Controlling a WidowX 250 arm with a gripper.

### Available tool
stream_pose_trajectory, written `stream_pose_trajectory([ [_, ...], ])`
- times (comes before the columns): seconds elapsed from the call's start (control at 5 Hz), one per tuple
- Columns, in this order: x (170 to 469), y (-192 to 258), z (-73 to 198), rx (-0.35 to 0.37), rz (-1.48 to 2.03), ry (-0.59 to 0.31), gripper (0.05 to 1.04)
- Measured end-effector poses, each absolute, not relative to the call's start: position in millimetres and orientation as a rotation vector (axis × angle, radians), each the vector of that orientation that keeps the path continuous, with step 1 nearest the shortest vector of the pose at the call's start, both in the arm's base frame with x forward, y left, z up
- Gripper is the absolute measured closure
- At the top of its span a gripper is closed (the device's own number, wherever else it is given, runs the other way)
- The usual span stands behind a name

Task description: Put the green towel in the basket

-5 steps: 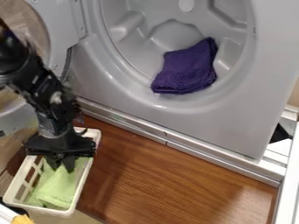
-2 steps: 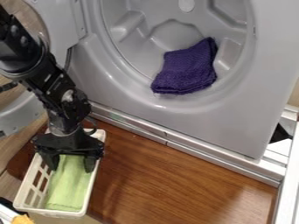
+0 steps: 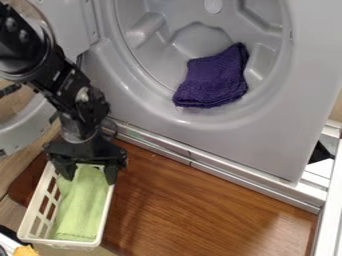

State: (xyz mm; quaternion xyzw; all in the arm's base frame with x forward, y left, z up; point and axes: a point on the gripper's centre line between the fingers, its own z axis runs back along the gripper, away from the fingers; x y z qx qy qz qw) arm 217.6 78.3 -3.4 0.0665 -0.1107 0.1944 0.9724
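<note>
A towel (image 3: 81, 210) lies lengthwise in the basket (image 3: 29, 220), at the front left. The washing machine (image 3: 267, 140) stands behind the bench (image 3: 194, 205), its door (image 3: 23, 134) open at the left. Behind and right of the basket, a second towel (image 3: 214, 77) lies inside the drum (image 3: 197, 37).

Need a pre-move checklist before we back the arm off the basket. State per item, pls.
1. Green towel inside white basket: ok, lying lengthwise in it.
2. Gripper open: ok, fingers apart with towel between them.
3. Gripper clear of basket: not ok, it is at the end nearest the machine.
4. No towel contact with either finger: cannot tell.
5. Purple cloth away from gripper: ok, it lies in the drum.
</note>
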Motion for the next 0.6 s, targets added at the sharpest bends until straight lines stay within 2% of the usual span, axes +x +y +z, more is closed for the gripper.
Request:
stream_pose_trajectory([
  [0.4, 225, 58, 29, 0.075, 0.301, -0.283, 0.083],
  [0.6, 221, 55, 36, 0.047, 0.242, -0.277, 0.083],
])
